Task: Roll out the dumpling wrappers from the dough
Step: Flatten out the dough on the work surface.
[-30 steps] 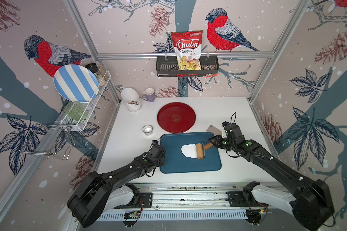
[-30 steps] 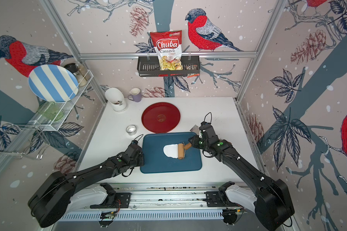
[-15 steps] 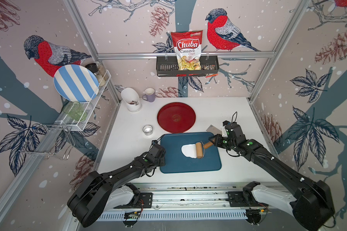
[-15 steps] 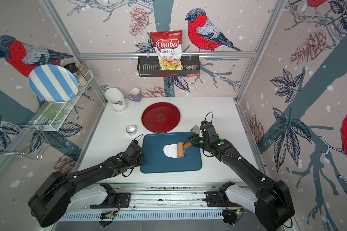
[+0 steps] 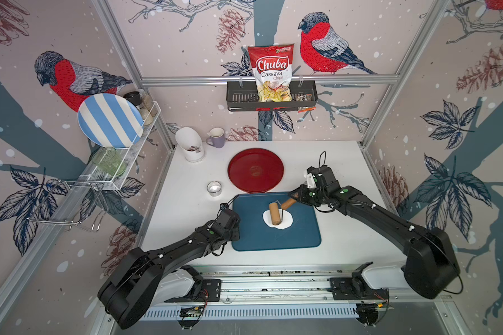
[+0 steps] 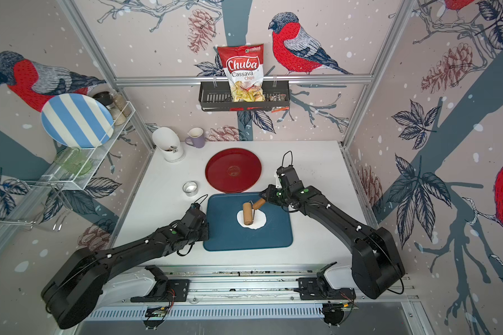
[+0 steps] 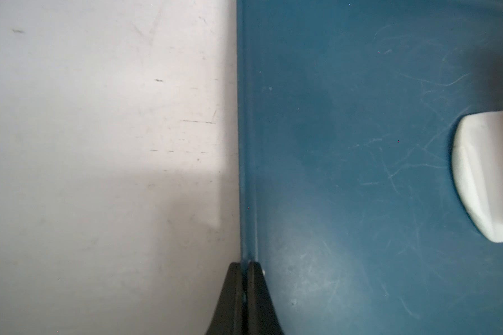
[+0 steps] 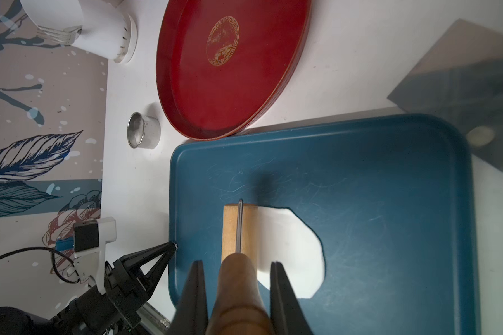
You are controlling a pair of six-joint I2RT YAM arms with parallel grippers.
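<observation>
At the tray's (image 5: 302, 232) left edge, the left gripper (image 7: 246, 263) is pressed together on the rim, likely to stop it sliding. The dough (image 5: 285, 222), a flattened oval, lies mid-tray with the rolling pin (image 5: 275, 213) resting across it. The right gripper (image 8: 235, 264) pinches the pin's handle over the far right corner, angled to push. Past the far edge, the ring cutter (image 5: 214, 188) and red plate (image 5: 255, 169) wait for cut wrappers.

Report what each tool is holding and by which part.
The right tool grips the rolling pin by its wooden handle, with the roller resting on the dough. The left tool is shut on the blue tray, pinching its rim.
</observation>
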